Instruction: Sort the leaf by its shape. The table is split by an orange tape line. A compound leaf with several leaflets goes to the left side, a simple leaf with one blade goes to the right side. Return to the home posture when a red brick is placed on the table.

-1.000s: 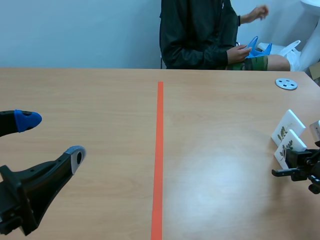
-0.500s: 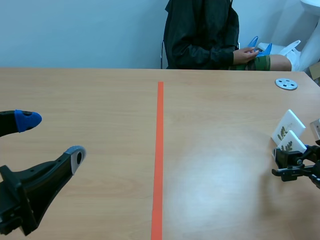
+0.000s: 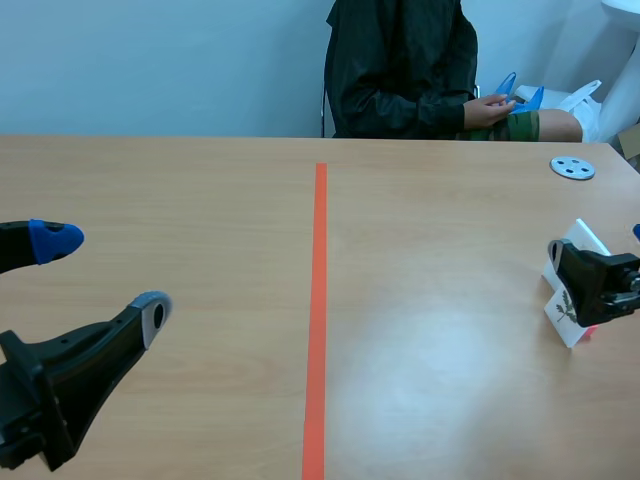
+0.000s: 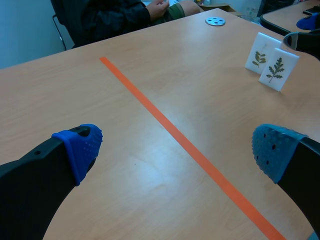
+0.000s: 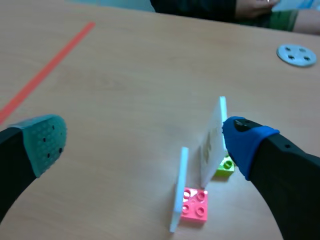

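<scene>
— Standing where were the two thin white leaf cards (image 4: pixel 278 69)?
— Right edge of the frame, right of the orange tape line (image 3: pixel 319 300), upright on pink and green studded bricks (image 5: pixel 195 204).
— Fingers?
— Right arm's fingers (image 5: pixel 245 137) were released, cards edge-on between them; left arm's fingers (image 4: pixel 77 150), released too, were well apart.

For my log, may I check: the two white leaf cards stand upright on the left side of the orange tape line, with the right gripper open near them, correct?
Not quite: the two white leaf cards stand upright on the right side of the orange tape line, as the scene view shows. The right gripper is open near them.
</scene>
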You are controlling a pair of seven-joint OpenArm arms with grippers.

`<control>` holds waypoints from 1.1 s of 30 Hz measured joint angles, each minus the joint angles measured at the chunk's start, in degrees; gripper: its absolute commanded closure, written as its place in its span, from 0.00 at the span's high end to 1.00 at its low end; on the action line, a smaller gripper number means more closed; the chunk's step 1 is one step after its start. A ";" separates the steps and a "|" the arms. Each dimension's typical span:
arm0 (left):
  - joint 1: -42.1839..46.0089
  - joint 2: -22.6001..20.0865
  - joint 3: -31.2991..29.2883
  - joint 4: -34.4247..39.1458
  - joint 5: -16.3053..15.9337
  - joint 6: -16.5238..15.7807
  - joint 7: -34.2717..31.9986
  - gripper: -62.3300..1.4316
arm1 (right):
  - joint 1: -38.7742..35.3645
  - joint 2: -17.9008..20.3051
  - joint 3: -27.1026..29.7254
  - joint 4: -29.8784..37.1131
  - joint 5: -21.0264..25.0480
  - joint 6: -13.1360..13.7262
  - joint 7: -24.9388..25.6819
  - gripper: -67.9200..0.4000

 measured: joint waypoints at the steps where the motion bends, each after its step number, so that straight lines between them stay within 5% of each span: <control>1: 0.00 0.00 0.00 0.00 0.00 0.00 0.00 1.00 | -1.03 0.02 0.46 2.16 0.31 1.01 -1.33 1.00; 5: 0.00 0.00 0.00 0.00 0.00 0.00 -0.02 1.00 | -5.18 0.00 0.72 11.28 2.29 3.45 -6.40 1.00; 16: 0.00 0.00 0.00 0.00 0.00 0.00 0.00 1.00 | -14.80 0.02 0.70 30.84 10.47 3.41 -18.56 1.00; 22: 0.00 0.00 0.00 0.00 0.00 0.00 -0.02 1.00 | -15.17 0.02 -2.01 32.37 11.78 2.91 -22.40 1.00; 33: 0.00 0.00 0.00 0.00 0.00 0.00 -0.02 1.00 | -14.99 0.02 -7.17 32.30 11.65 3.23 -21.46 1.00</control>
